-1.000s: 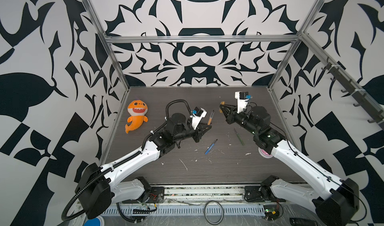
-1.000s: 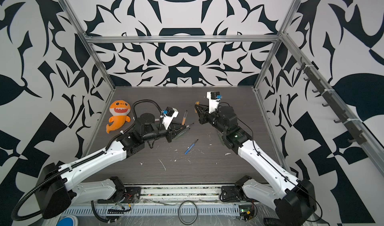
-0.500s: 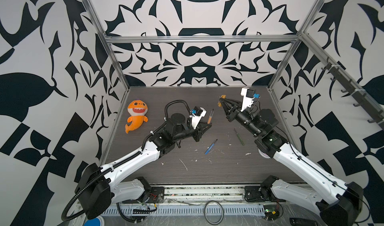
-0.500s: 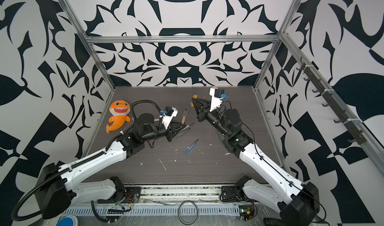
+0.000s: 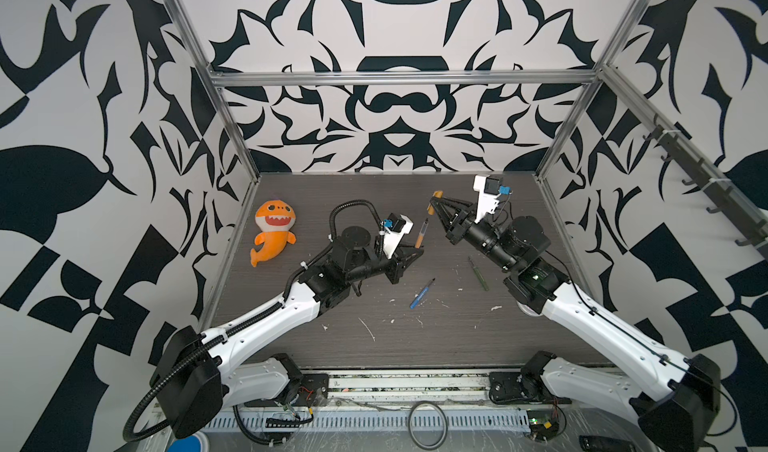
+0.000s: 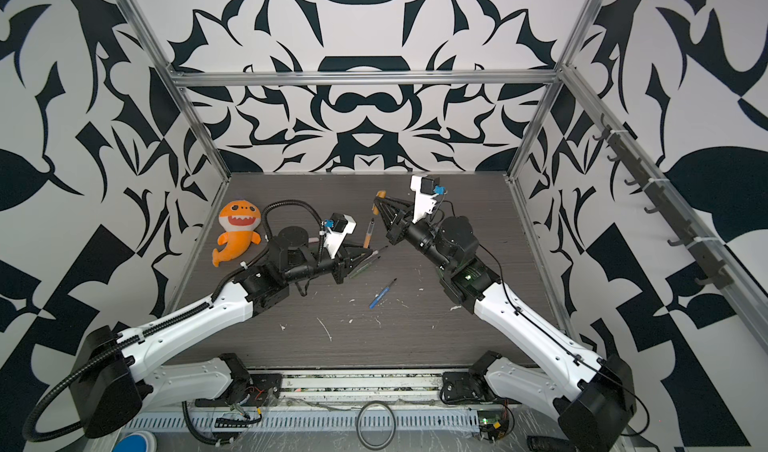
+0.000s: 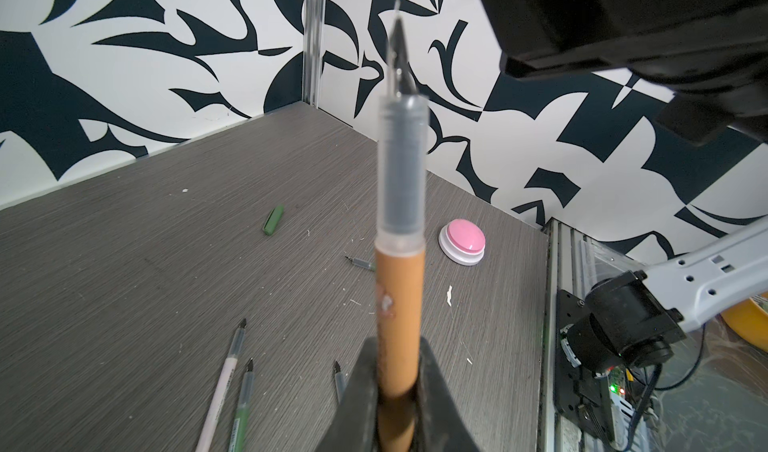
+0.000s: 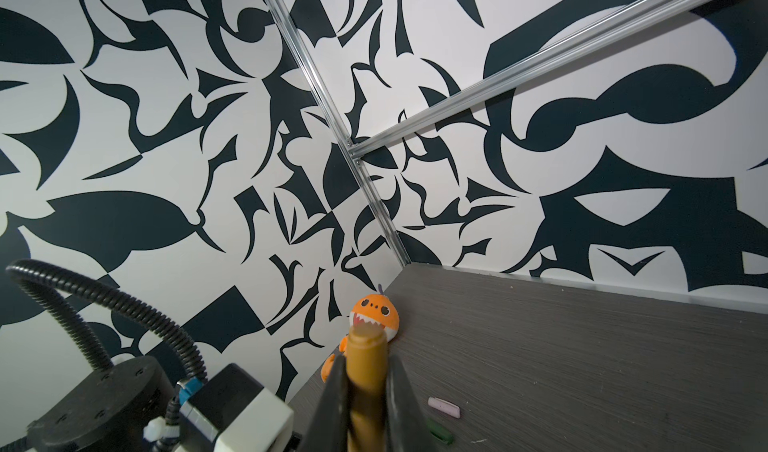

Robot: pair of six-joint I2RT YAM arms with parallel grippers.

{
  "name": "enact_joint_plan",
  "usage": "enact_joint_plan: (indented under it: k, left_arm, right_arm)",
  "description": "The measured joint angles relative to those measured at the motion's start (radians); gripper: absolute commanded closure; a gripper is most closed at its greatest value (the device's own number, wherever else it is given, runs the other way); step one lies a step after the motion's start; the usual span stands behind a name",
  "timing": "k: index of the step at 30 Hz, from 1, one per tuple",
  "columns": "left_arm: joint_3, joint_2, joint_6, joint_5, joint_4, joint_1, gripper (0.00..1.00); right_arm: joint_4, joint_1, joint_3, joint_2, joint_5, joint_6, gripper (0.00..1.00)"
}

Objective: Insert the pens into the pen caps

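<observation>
The right pincer point(image 5: 434, 202), clamped on the orange cap point(image 5: 436, 195), is rising from a lower spot above the bench point(image 5: 415, 346). It is tipping upward as it goes, so the cap is ending higher in both top views than a second ago. Over the last half second it is also sliding left, narrowing the sideways gap to the tip of the orange pen point(image 5: 420, 234). The wrist camera point(image 5: 487, 190) on the right arm is swinging up, out and then back left with the pincer. The cap is now sitting above and just right of the pen tip, closer than before but apart from it.
</observation>
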Motion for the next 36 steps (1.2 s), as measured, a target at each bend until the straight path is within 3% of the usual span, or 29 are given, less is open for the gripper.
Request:
enact_joint_plan:
  k: [36]
  left_arm:
    - [0.000,0.008,-0.022,0.008,-0.033,0.000,0.84]
  right_arm:
    - [-0.053,0.013,-0.056,-0.008,-0.018,0.046,0.90]
